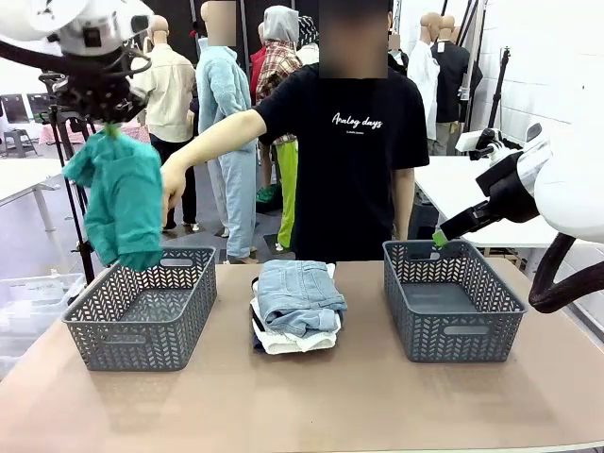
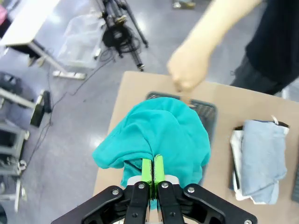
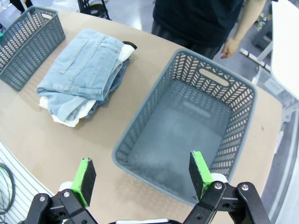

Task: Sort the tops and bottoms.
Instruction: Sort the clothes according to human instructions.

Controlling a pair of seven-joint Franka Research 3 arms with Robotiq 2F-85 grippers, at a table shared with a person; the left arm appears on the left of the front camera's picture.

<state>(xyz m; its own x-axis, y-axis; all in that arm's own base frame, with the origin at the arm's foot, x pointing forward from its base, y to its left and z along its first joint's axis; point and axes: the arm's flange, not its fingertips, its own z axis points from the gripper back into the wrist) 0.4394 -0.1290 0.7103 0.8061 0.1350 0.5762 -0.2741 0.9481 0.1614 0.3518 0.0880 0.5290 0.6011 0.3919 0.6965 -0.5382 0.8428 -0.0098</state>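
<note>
A teal-green top point(image 1: 121, 200) hangs from my left gripper point(image 1: 111, 127), which is shut on its upper edge high above the left basket point(image 1: 142, 316). In the left wrist view the green pads point(image 2: 146, 169) pinch the teal top point(image 2: 159, 135) over that basket point(image 2: 205, 114). The bottoms point(image 1: 294, 304) lie stacked at the table's middle, pale-blue denim on top, white and darker cloth beneath; the stack point(image 3: 84, 74) also lies left of the right basket. My right gripper point(image 3: 142, 179) stands open with nothing between its fingers, above the near edge of the right basket point(image 3: 187, 126). It hovers over the middle of that basket's near edge.
A person in a black T-shirt stands at the far side, one hand point(image 1: 172, 189) stretched out close to the hanging top. That hand point(image 2: 189, 70) sits well above the left basket. Both grey baskets hold nothing. Bare table point(image 1: 311, 406) lies in front.
</note>
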